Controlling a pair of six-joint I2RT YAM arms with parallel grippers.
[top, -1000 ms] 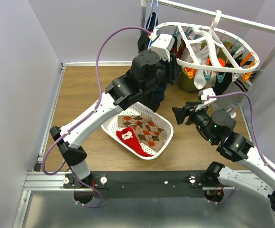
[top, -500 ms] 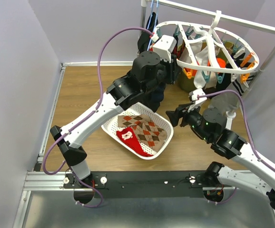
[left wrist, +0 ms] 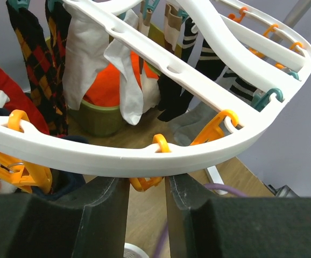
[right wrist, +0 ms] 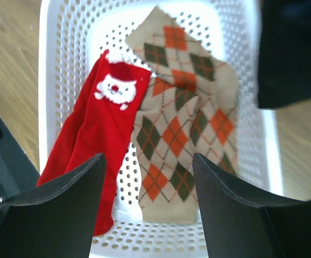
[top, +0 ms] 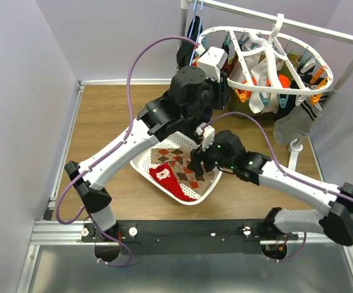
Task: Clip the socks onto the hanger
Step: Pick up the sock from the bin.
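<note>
Right wrist view first, since that arm works nearest me: the right fingers (right wrist: 91, 183) stand wide apart and hold nothing, hanging over the white basket (right wrist: 64, 54) on the wooden counter (right wrist: 10, 54). Two socks lie loose in the basket, side by side and touching: a red sock (right wrist: 91, 134) with a white face patch near its top, and an argyle sock (right wrist: 182, 123) in cream, orange and brown. The gap between the fingers falls roughly where the two meet. Further back, the left arm reaches up to the hanger (left wrist: 91, 156), the white oval ring with spokes, hooked on the rail (top: 298, 24) at the far right. The left fingers (left wrist: 107, 199) sit just under the near rim, drawn partway in, with an orange clip (left wrist: 145, 184) in the narrow gap between them; I cannot tell whether they are pressing it or only flanking it. Beyond the rim I see pairs already hanging from clips: a dark argyle sock (left wrist: 37, 64), a white sock (left wrist: 128, 80) and a black striped sock (left wrist: 209, 54). A green tub (left wrist: 99, 115) stands on the counter below them.
</note>
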